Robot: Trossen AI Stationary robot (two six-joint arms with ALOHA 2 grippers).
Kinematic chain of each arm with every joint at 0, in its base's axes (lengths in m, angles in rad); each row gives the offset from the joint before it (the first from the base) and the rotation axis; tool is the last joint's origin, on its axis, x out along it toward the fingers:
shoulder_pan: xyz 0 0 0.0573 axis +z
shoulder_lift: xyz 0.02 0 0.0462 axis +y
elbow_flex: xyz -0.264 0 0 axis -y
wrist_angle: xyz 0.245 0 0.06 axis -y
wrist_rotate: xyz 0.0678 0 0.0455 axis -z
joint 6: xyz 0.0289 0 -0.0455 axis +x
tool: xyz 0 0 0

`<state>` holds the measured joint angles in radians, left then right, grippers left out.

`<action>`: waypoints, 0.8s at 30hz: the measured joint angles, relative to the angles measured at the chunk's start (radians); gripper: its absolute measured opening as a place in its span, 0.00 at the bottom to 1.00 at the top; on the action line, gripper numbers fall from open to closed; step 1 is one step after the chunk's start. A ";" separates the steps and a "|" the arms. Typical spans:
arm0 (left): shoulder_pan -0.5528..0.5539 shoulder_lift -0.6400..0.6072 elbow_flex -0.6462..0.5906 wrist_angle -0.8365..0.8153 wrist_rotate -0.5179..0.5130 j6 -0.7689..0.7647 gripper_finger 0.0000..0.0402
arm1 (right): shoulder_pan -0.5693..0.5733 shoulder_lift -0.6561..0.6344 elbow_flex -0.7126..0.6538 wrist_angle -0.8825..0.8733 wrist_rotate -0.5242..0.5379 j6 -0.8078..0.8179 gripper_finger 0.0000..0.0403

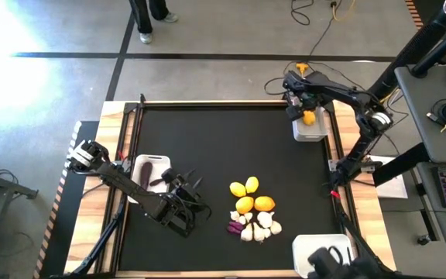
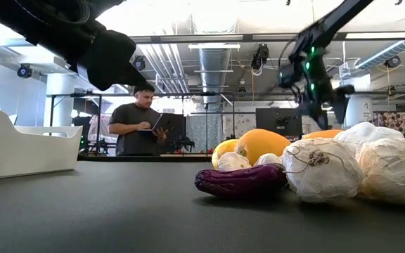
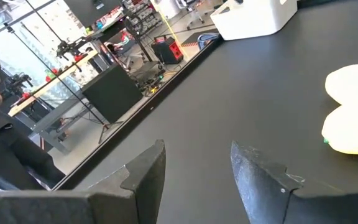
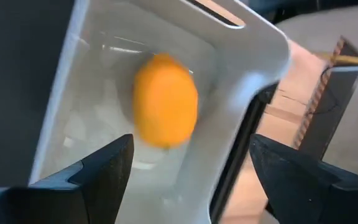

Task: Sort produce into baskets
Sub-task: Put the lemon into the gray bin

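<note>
A pile of yellow-orange citrus (image 1: 252,195), whitish garlic bulbs (image 1: 260,226) and a dark purple vegetable (image 2: 241,181) lies on the black table, right of centre near the front. My right gripper (image 1: 300,105) is open above the far-right white basket (image 1: 316,132). An orange citrus (image 4: 165,109) shows blurred inside that basket, clear of both fingers. My left gripper (image 3: 194,168) is open and empty over bare table, left of the pile and beside the left basket (image 1: 152,164), which holds a purple vegetable (image 1: 144,169).
A third white basket (image 1: 307,246) stands at the front right, partly hidden by a dark, cabled object. Wooden rails edge the table. A person (image 2: 143,123) stands beyond the far edge. Bare table lies between the pile and the far basket.
</note>
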<state>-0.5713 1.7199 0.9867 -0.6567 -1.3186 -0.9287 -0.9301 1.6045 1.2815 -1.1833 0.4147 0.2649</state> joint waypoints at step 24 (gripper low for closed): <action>0.003 -0.001 0.000 0.016 -0.007 0.000 0.41 | 1.103 -0.272 -0.400 0.764 -0.234 -0.091 0.82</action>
<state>-0.5686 1.7194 0.9867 -0.6405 -1.3258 -0.9291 0.1734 1.3324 0.8812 -0.4198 0.1803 0.1738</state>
